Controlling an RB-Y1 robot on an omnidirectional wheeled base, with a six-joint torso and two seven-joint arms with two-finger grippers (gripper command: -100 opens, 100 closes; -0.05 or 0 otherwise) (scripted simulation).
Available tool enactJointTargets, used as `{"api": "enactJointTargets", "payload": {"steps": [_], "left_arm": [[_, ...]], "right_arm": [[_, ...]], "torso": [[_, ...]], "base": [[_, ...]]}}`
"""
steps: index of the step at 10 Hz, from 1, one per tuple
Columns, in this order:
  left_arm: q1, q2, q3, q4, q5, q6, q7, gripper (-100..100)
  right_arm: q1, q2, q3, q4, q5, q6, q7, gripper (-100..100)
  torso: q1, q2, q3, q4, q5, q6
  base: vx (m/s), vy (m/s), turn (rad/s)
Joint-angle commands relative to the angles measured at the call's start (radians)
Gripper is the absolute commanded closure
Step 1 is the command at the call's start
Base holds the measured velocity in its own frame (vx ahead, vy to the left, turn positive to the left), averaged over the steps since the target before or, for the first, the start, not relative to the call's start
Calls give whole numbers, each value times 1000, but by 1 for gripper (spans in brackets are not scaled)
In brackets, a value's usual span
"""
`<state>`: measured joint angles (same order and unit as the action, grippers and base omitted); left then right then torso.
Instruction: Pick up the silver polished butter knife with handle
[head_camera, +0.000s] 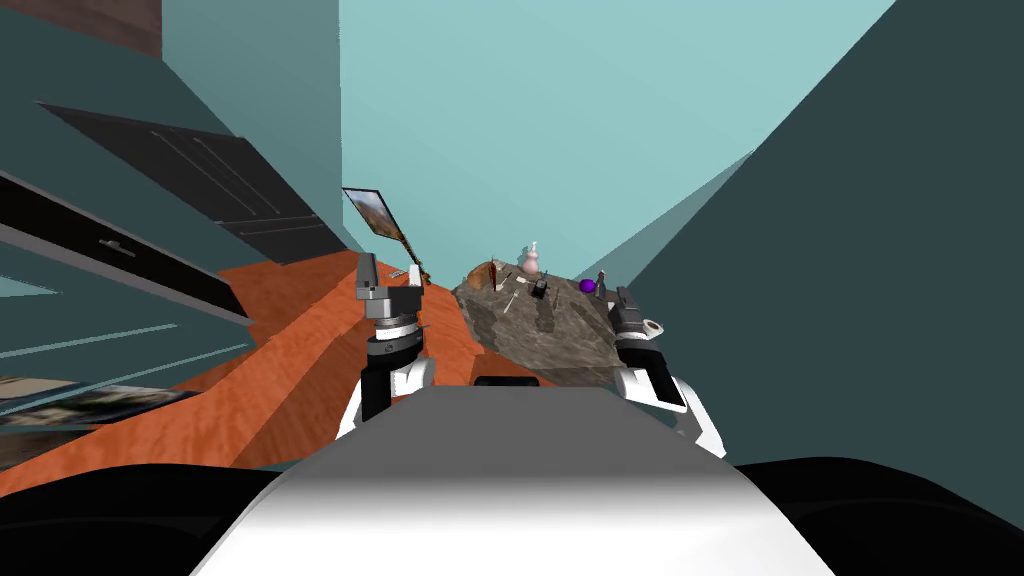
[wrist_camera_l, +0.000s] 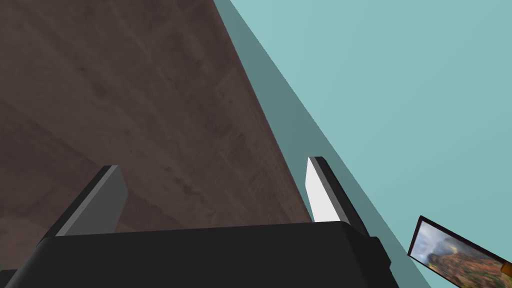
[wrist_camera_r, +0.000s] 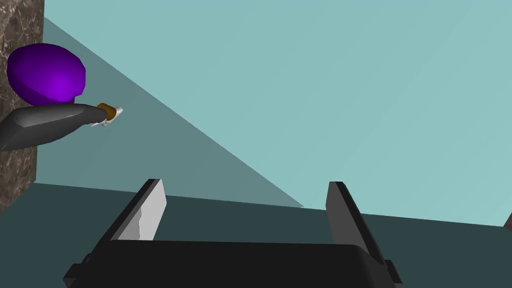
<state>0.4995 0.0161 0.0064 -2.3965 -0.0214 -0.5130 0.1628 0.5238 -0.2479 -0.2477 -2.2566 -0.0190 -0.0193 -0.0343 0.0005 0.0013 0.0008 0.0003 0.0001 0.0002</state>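
Head view, left to right: dark cabinet fronts (head_camera: 150, 260) line the left side. An orange wood-grain floor (head_camera: 300, 330) runs open between them and the table.

The left gripper (head_camera: 369, 264) is raised over this open floor, well apart from the table. Its fingers (wrist_camera_l: 320, 192) are spread with nothing between them. A framed picture (head_camera: 380, 218) leans just beyond it.

The table (head_camera: 560, 335) has a mottled stone top. Its near-left edge runs diagonally above the floor. The objects cluster at the far end, and the near half of the top is bare.

- A slim silver piece (head_camera: 511, 298), read as the butter knife, lies flat on the top at the left of the cluster. It is too small to tell blade from handle.
- A pink bottle (head_camera: 530, 262) stands upright at the far edge.
- A purple ball (wrist_camera_r: 45, 75) sits at the far-right edge.
- A dark grey bottle (wrist_camera_r: 50, 122) with a brown collar stands upright just beside the ball. Its tip points up.

The right gripper (wrist_camera_r: 247, 182) hangs off the table's right edge, near the ball and the grey bottle, touching neither. Its fingers are spread and empty. It is well apart from the silver piece. A dark wall (head_camera: 850, 250) closes the right side, leaving a narrow gap beside the table.
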Motion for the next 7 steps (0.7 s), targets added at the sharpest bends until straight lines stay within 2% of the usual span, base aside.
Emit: {"api": "enactJointTargets", "payload": {"steps": [1, 2, 3, 4, 5, 6, 7], "left_arm": [[0, 0, 0, 0, 0, 0, 0, 0], [0, 0, 0, 0, 0, 0, 0, 0], [0, 0, 0, 0, 0, 0, 0, 0], [0, 0, 0, 0, 0, 0, 0, 0], [0, 0, 0, 0, 0, 0, 0, 0], [0, 0, 0, 0, 0, 0, 0, 0], [0, 0, 0, 0, 0, 0, 0, 0]], "right_arm": [[7, -22, -25, -1, -11, 50, 8, -100], [7, -22, -25, -1, -11, 66, 8, -100], [12, -42, -46, 4, -20, 99, 16, -100], [12, -42, -46, 4, -20, 118, 16, -100], [17, -62, -66, 10, -29, 155, 23, -100], [17, -62, -66, 10, -29, 171, 23, -100], [23, -84, -84, 16, -37, 199, 29, -100]], "torso": [[0, 0, 0, 0, 0, 0], [0, 0, 0, 0, 0, 0], [0, 0, 0, 0, 0, 0], [0, 0, 0, 0, 0, -1], [0, 0, 0, 0, 0, 0], [0, 0, 0, 0, 0, 0], [-1, -1, 0, 0, 0, 0]], "base": [[-17, 21, 209], [-14, 13, 122], [-16, 22, 252], [-9, 12, 116], [-9, 15, 207], [-6, 9, 136], [-9, 17, 250]]}}
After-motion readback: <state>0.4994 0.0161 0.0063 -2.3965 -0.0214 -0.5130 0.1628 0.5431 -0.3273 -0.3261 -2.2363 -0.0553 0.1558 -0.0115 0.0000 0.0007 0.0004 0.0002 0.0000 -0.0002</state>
